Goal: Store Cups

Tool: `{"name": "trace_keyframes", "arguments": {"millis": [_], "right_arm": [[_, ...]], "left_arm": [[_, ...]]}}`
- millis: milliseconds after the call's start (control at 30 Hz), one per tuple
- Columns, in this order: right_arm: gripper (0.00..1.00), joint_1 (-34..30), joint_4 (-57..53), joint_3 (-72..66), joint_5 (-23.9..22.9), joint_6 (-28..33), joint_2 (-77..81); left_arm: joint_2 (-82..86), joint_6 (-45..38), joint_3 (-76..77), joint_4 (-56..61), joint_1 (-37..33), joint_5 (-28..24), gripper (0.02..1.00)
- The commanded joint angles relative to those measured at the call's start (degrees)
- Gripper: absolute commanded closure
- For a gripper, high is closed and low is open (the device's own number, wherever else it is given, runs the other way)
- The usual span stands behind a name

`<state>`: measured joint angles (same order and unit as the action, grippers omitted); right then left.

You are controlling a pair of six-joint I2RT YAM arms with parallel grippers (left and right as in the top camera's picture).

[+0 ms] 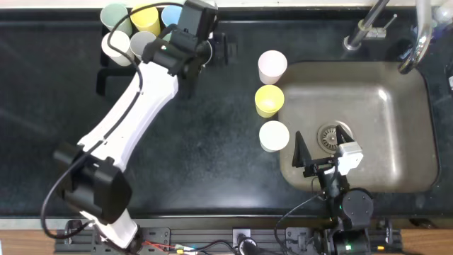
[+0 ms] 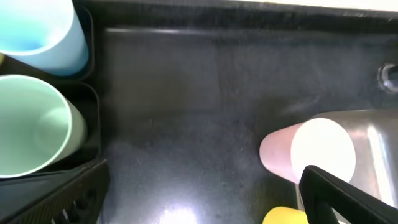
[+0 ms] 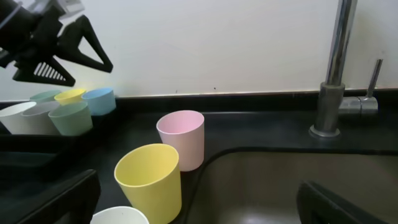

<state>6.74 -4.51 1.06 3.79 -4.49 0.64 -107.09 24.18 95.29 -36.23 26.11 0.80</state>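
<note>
Cups: found three loose and upright on the dark tabletop (image 1: 212, 163), lined up along the left rim of the sink (image 1: 389, 127), close together but apart.

Nearest the arm bases, saw the right hand (image 1: 309, 159) high over the sink basin beside the drain, fingers spread wide, gripping nothing.

Just left of that hand, noted the white cup (image 1: 274, 135), nearest of the row. Next out, found the yellow cup (image 1: 269, 100), then the pink cup (image 1: 272, 65) at the far end.

Farther out and left of the pink cup, saw the left hand (image 1: 221, 48) raised over bare tabletop, between the pink cup and the black holder (image 1: 106, 78). Fingers wide apart here too, with nothing held. In the left wrist view, saw one finger (image 2: 348, 199) partly covering the pink cup.

At the far left corner, counted several stored cups (image 1: 144, 44) standing mouth up in the holder: a white one and a grey one in front, mint, yellow and blue ones behind. Spotted a green cup (image 2: 31, 124) and a blue cup (image 2: 37, 31) in separate compartments.

At the far right, noted the faucet (image 1: 368, 28) behind the sink.
</note>
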Motion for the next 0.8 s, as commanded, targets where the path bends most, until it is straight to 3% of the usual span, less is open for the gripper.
{"name": "trace_keyframes", "arguments": {"millis": [33,500,800], "right_arm": [[0.003,0.09,0.31,-0.79,-0.44,-0.22,-0.28],[0.003,0.09,0.31,-0.79,-0.44,-0.22,-0.28],[0.003,0.09,0.31,-0.79,-0.44,-0.22,-0.28]], "left_arm": [[-0.42,1.46,1.22,0.39,0.96,-1.14,0.018],[-3.45,7.15,1.25,1.36,9.29,-2.67,0.018],[-8.57,7.63,3.28,1.66,10.62,-0.96,0.018]]}}
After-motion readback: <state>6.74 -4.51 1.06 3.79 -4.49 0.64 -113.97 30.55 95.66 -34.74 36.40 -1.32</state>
